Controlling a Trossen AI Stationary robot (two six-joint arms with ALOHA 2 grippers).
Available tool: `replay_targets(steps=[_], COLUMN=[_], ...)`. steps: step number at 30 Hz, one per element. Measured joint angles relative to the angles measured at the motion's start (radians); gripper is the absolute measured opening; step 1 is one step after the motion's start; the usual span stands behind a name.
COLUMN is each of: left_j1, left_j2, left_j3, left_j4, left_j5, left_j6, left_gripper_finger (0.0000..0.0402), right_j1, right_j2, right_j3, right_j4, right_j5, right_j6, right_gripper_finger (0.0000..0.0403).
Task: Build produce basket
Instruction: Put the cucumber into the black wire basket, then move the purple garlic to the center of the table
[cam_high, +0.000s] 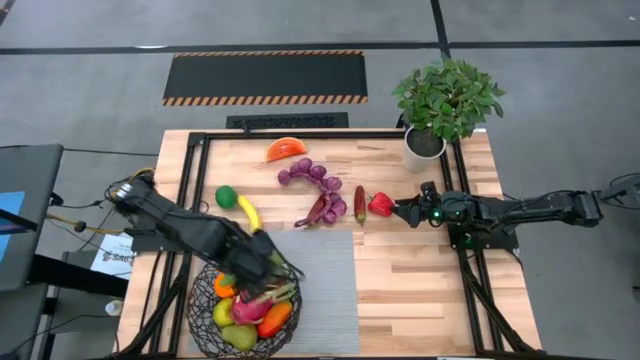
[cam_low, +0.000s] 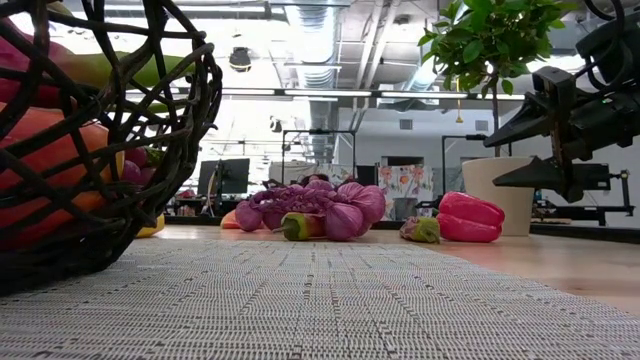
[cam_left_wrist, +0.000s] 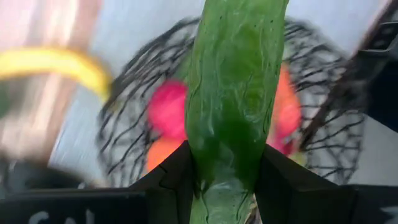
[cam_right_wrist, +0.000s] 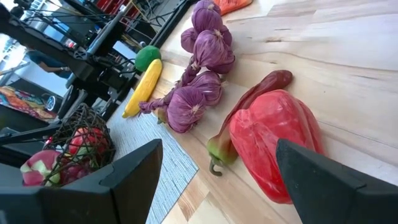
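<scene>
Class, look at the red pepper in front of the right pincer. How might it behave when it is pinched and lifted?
The red pepper looks glossy, so it may slip between the pads. Its lumpy, tapering shape probably gives uneven contact; a grip across the widest part seems safest. It lies on its side on the table, so a nudge from the open right pincer might rock or turn it.

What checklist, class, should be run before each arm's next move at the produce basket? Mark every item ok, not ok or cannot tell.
1. Left gripper clamps the green vegetable: ok.
2. That vegetable hangs over the basket: ok.
3. Room left in the basket for it: cannot tell.
4. Right gripper open: ok.
5. Red pepper lies between its fingers, not yet gripped: ok.
6. Dark red chili lies clear of that grasp: not ok, it lies against the pepper.
</scene>
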Motion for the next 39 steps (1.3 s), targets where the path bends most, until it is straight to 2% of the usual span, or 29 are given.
replay_targets(steps=[5, 9, 14, 18, 24, 30, 35, 39], left_j1=[-0.001, -0.001, -0.002, 0.001, 0.011, 0.026, 0.107, 0.236], left_j2=[-0.211, -0.340, -0.391, -0.391, -0.391, -0.391, -0.406, -0.427], left_j3=[-0.256, -0.466, -0.649, -0.731, -0.784, -0.784, -0.742, -0.677], left_j4=[0.083, 0.229, 0.409, 0.428, 0.449, 0.447, 0.493, 0.532], left_j5=[-0.036, -0.007, 0.085, 0.122, 0.183, 0.171, 0.139, 0.020], left_j6=[-0.067, -0.086, -0.049, -0.001, 0.003, -0.005, -0.007, 0.075], left_gripper_finger=[0.0106, 0.0106, 0.0106, 0.0121, 0.0208, 0.0289, 0.0302, 0.0297], right_j1=[0.000, 0.000, 0.000, 0.000, 0.000, 0.000, 0.000, 0.000], right_j2=[0.000, 0.000, 0.000, 0.000, 0.000, 0.000, 0.000, 0.000], right_j3=[0.000, 0.000, 0.000, 0.000, 0.000, 0.000, 0.000, 0.000], right_j4=[0.000, 0.000, 0.000, 0.000, 0.000, 0.000, 0.000, 0.000], right_j5=[0.000, 0.000, 0.000, 0.000, 0.000, 0.000, 0.000, 0.001], right_j6=[0.000, 0.007, 0.008, 0.008, 0.010, 0.010, 0.009, 0.007], right_gripper_finger=[0.0333, 0.0333, 0.0333, 0.0333, 0.0333, 0.0333, 0.0333, 0.0333])
